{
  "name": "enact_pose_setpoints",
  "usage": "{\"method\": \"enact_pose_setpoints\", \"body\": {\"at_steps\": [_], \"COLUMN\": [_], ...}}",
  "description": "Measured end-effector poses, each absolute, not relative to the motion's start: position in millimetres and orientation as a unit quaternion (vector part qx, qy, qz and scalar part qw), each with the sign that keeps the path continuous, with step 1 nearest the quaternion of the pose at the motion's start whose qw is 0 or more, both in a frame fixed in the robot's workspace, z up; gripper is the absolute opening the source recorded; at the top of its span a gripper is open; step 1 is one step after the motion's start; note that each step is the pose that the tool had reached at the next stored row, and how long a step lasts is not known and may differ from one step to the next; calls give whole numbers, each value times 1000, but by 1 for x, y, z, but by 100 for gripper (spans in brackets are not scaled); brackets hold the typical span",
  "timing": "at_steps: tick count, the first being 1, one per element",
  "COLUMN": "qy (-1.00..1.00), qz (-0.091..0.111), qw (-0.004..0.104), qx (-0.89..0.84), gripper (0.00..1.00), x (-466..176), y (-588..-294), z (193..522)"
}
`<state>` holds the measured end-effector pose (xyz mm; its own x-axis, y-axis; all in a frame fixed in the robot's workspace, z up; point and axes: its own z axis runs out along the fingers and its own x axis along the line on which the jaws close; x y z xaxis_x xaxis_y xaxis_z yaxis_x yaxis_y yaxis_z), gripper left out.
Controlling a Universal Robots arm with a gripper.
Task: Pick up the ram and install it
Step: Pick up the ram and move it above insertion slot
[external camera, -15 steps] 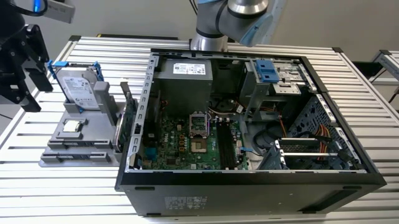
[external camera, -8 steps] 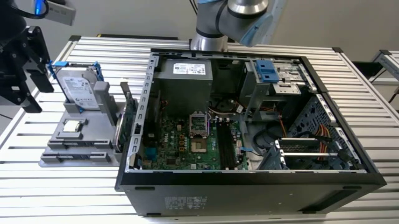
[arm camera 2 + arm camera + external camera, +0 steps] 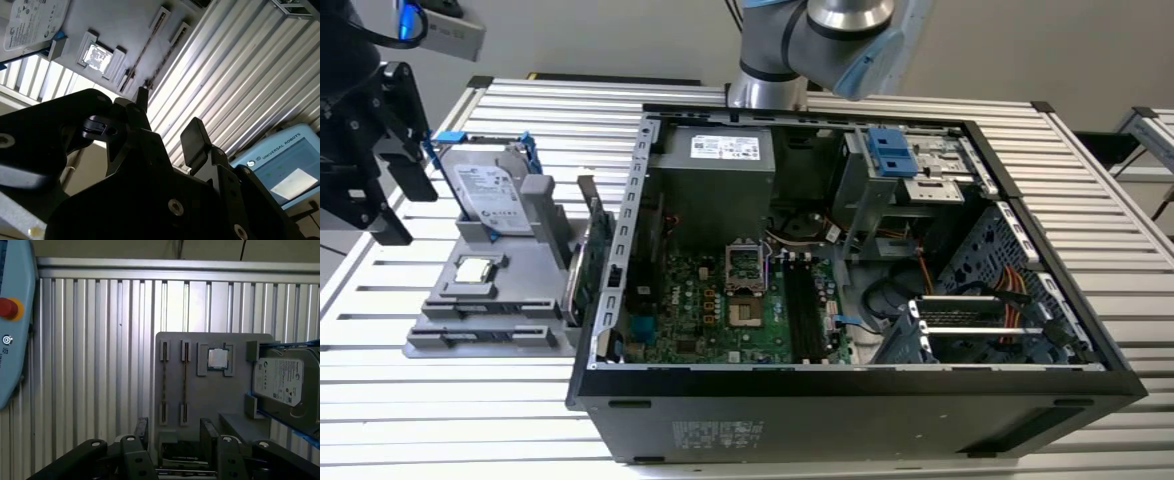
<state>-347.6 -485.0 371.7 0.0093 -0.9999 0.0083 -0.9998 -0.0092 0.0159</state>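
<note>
We see the claw [image 3: 175, 426] spread and empty over the gray holder [image 3: 230, 395] on the table [image 3: 100, 365]. On the holder, the ram [image 3: 184, 376] stands in a slot beside a processor [image 3: 218, 359] and a hard drive [image 3: 285, 385].

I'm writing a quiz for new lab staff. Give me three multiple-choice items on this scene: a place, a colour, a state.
1. Where is the hard drive? A in the grey fixture beside the computer case; B inside the case; C atop the case.
2. What colour is its bracket? A red; B blue; C yellow.
3. How is the gripper? A shut on the hard drive; B open, empty; C shut, empty.
Answers: 1 A, it stands at the exterior view's left of the case; 2 B, blue rails flank it; 3 B, both wrist views show parted fingers with nothing between.
</note>
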Motion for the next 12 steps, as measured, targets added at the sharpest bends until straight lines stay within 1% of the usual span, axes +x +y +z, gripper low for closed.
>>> {"method": "enact_pose_setpoints", "body": {"at_steps": [12], "qy": [-704], "qz": [-3], "qw": [9], "qx": [710], "gripper": [100], "x": [-348], "y": [-485], "z": [365]}}
